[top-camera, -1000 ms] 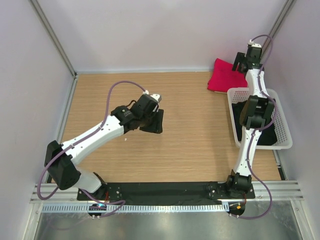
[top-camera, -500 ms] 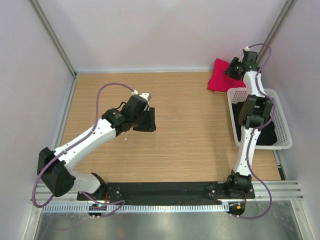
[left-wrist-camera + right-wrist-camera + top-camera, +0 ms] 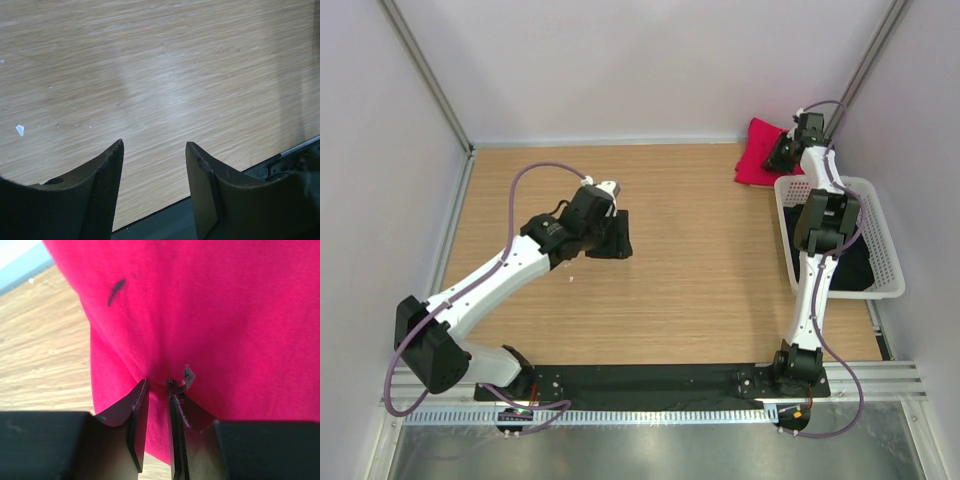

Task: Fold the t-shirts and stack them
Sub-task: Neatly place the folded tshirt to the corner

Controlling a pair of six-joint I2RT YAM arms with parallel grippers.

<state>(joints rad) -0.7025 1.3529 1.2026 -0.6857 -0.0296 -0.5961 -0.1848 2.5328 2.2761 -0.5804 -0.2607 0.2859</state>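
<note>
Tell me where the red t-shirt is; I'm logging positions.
In the top view the red t-shirt lies in the table's far right corner, beyond the white basket, the right claw pinching it.

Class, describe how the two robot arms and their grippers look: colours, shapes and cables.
The left arm and right arm both have slim white links joined by chunky black joints. A purple cable loops along each. The left gripper and right gripper are black, each with two flat, tapering fingers; the left's inner faces look finely textured.
</note>
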